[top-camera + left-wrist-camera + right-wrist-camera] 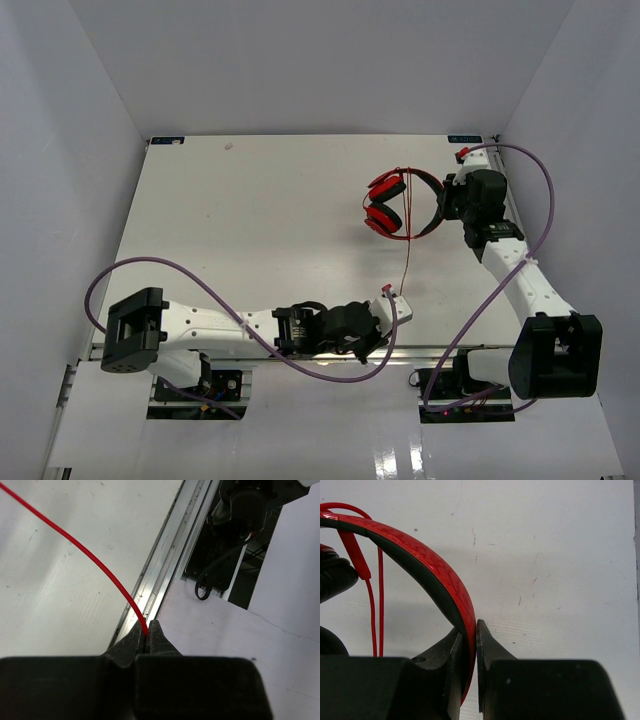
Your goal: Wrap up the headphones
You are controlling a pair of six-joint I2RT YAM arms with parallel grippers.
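Where the headphones (pixel 400 205) lie: at the far right of the desk (pixel 250 230), ear cups to the left, the round band to the right.
My right end effector (pixel 469 627): clamped on the headband (pixel 420 560) — the red and black band sits pinched between the two fingers.
My left end effector (pixel 147 632): squeezed shut on the thin red cable (pixel 85 555), close to the near edge of the desk.
Cable line: it runs almost straight from the headphones toward me and ends in the left end effector. Its long way points far-to-near.
Cable by the band: a bit of red cable hangs across the band. I cannot tell if it is wound round it.
Nearer arm: the right one has the headphones. The left one is well apart from them, with only the cable between.
Next move, I think: the left arm must go away from me, up the cable line, and around the headphones while the right arm holds firm.
Worry: the thin cable might slip out — it is a tiny thing to pinch.
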